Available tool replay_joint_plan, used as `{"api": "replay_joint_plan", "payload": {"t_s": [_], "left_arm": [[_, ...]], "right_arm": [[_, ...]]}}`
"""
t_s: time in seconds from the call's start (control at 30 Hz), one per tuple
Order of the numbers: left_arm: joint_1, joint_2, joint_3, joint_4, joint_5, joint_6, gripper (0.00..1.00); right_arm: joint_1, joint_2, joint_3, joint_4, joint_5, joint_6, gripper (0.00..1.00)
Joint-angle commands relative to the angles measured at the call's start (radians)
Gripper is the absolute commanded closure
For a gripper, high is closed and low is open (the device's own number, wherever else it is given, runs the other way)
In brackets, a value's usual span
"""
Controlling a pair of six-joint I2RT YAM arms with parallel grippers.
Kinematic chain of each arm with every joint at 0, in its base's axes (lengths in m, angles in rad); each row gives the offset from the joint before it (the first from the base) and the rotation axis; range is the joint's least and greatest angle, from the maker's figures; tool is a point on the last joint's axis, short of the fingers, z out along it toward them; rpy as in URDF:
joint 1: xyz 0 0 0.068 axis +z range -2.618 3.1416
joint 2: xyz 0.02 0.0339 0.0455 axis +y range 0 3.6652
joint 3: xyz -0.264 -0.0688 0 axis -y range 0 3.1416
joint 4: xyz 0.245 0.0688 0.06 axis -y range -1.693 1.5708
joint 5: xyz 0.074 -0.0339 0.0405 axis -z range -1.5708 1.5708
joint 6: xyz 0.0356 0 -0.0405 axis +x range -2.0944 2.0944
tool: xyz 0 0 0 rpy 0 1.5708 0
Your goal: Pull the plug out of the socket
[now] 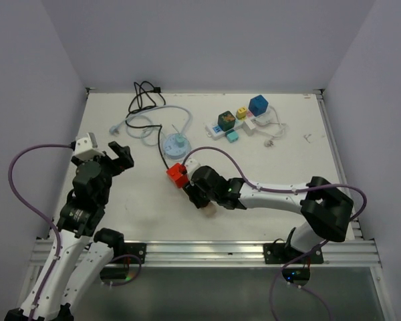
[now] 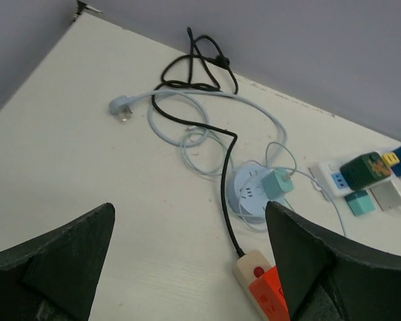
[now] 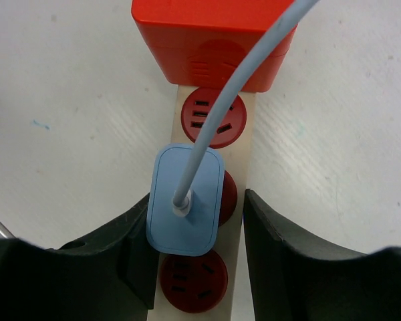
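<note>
Black jaws of the right gripper (image 3: 197, 204) stand apart astride the blue plug (image 3: 185, 200), one finger against its side, the other just off it. That plug sits pushed into the beige power strip (image 3: 212, 119), between two bare red sockets. At the strip's far end sits a red cube adapter (image 3: 207, 27). Left of the strip, the left gripper (image 2: 189, 221) hovers above the bench (image 1: 140, 207), jaws wide apart.

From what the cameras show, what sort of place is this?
Probably a lab robot test cell: a white table boxed in by bare walls, an aluminium rail carrying the arm bases at its near edge, and power strips with loose cables laid out like practice pieces.
</note>
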Motion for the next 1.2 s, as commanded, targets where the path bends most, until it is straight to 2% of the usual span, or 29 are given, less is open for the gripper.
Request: {"api": "replay_joint_plan", "payload": {"t_s": [0.0,0.1,0.13,0.2,0.23,0.27,0.33,0.4,0.43,0.5,0.63,0.77,0.87,1.0,1.1,1.17], "left_arm": [[0.007,-0.002,-0.07,0.078,0.234,-0.055,0.02],[0.008,-0.018,-0.142,0.165,0.366,-0.075,0.02],[0.007,-0.018,-0.168,0.187,0.397,-0.072,0.03],[0.006,-0.015,-0.187,0.233,0.464,-0.062,0.02],[0.006,-0.007,-0.201,0.242,0.492,-0.054,0.03],[0.004,-0.001,-0.205,0.251,0.513,-0.046,0.02],[0.003,0.011,-0.211,0.255,0.523,-0.031,0.04],[0.0,0.016,-0.219,0.276,0.54,-0.022,0.05],[0.0,0.021,-0.228,0.288,0.55,-0.02,0.06],[-0.003,0.03,-0.233,0.311,0.573,-0.016,0.06],[-0.009,0.073,-0.259,0.371,0.607,-0.005,0.09],[-0.019,0.126,-0.284,0.457,0.656,-0.008,0.14],[-0.045,0.165,-0.291,0.508,0.659,0.001,0.2],[-0.081,0.208,-0.29,0.546,0.649,0.013,0.23],[-0.135,0.243,-0.291,0.58,0.607,0.023,0.26],[-0.193,0.275,-0.291,0.604,0.561,0.03,0.28]], "right_arm": [[0.003,-0.122,-0.085,0.106,-0.019,0.014,0.97],[0.003,-0.156,-0.154,0.106,-0.002,0.014,0.96],[0.004,-0.164,-0.181,0.106,-0.003,0.014,0.93],[0.003,-0.182,-0.201,0.107,-0.018,0.014,0.75],[0.003,-0.188,-0.212,0.106,-0.026,0.008,0.56],[0.003,-0.194,-0.212,0.089,-0.023,0.006,0.45],[0.003,-0.231,-0.211,0.066,-0.006,0.001,0.28],[0.003,-0.269,-0.212,0.046,0.011,0.003,0.19],[0.003,-0.312,-0.223,0.044,0.023,0.006,0.11],[0.003,-0.349,-0.232,0.037,0.035,0.01,0.06],[0.004,-0.399,-0.235,0.023,0.051,0.027,0.08],[0.003,-0.366,-0.237,0.015,0.044,0.056,0.13],[0.003,-0.33,-0.252,0.061,-0.006,0.086,0.17],[0.004,-0.278,-0.263,0.097,-0.017,0.118,0.21],[0.004,-0.254,-0.257,0.098,-0.014,0.132,0.29],[0.003,-0.244,-0.257,0.097,-0.012,0.142,0.41]]}}
